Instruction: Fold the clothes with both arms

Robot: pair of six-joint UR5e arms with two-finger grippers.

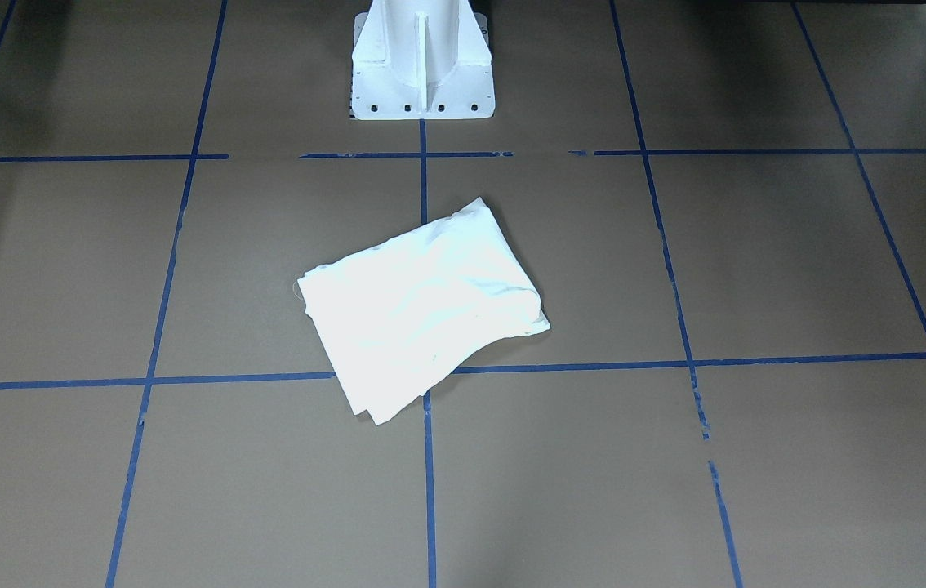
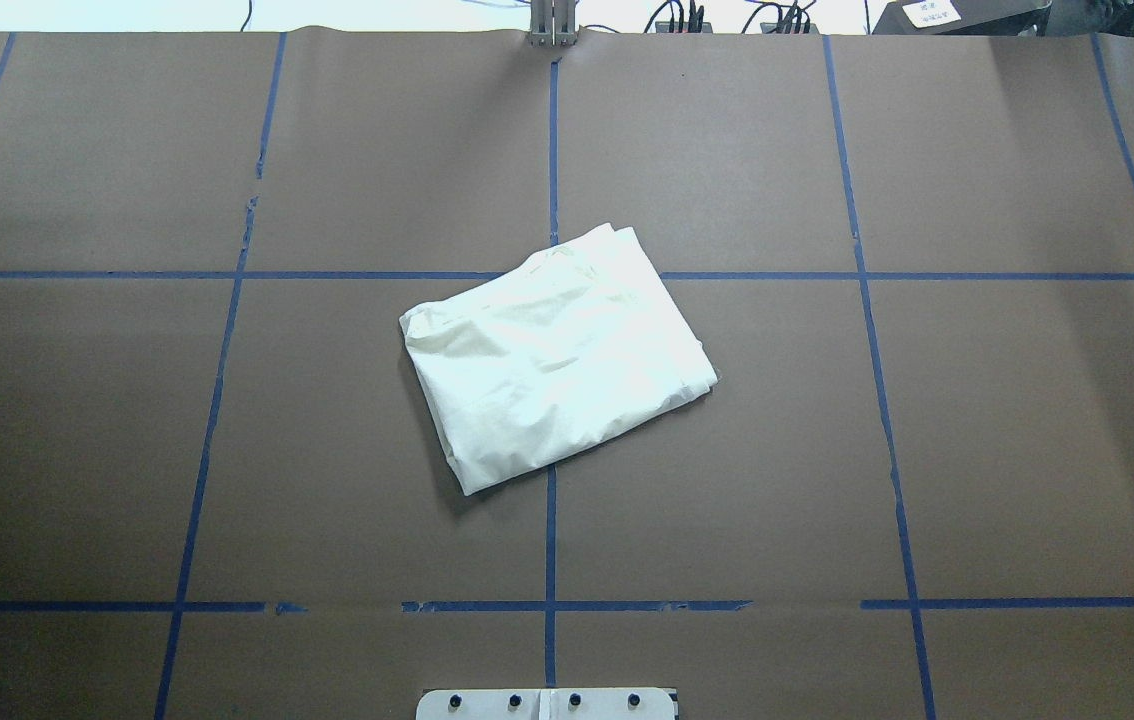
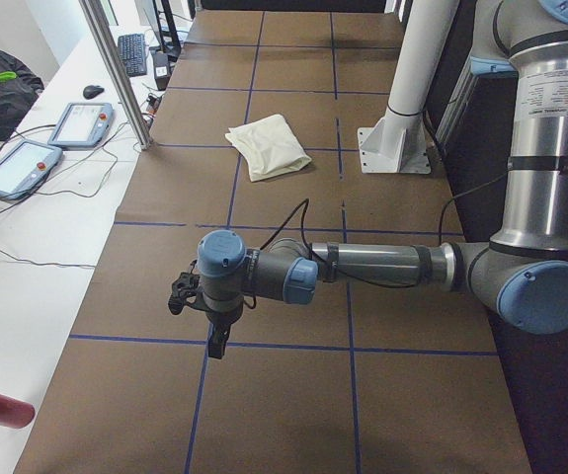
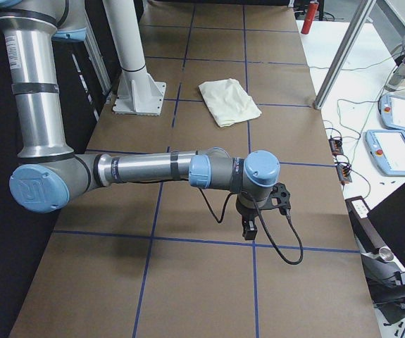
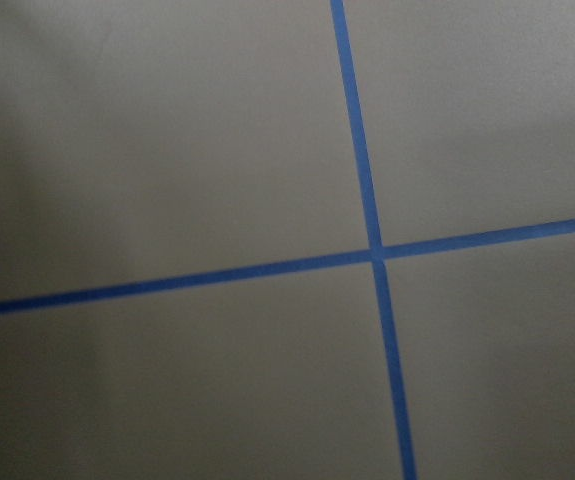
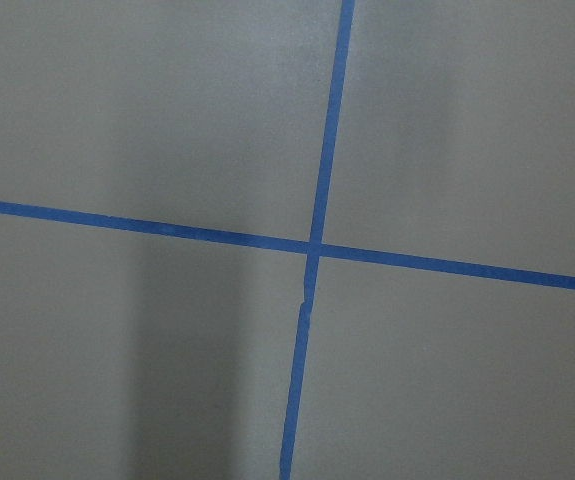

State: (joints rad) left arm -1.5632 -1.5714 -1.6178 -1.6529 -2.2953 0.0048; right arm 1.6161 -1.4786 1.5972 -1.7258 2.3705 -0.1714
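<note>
Left side view: left arm (image 3: 372, 265) near camera, forearm level and stretched out over the table (image 3: 293, 405). Left gripper (image 3: 214, 346) points straight down, above brown paper just by a blue tape (image 3: 264, 344) line, touching nothing. Fingers seen only from this side view, can't tell if apart or together. Left wrist view: only paper and a tape crossing.

Right side view: same pose mirrored. Right arm (image 4: 146, 169) near camera, right gripper (image 4: 248, 231) pointing down over bare paper beside a tape line, cable looping below it. Finger state can't be told either. Right wrist view: tape crossing only.

Farther along, mid-table: shirt (image 2: 557, 360), folded into a rough rectangle, plain side up, some wrinkles, lying flat and skewed to the grid. It straddles the centre tape line, one corner over a cross line. Well apart from both grippers.

White pedestal (image 1: 422, 73) near the shirt, on the robot's side. Beyond the table, two pendants (image 3: 84, 123) on a white bench.
</note>
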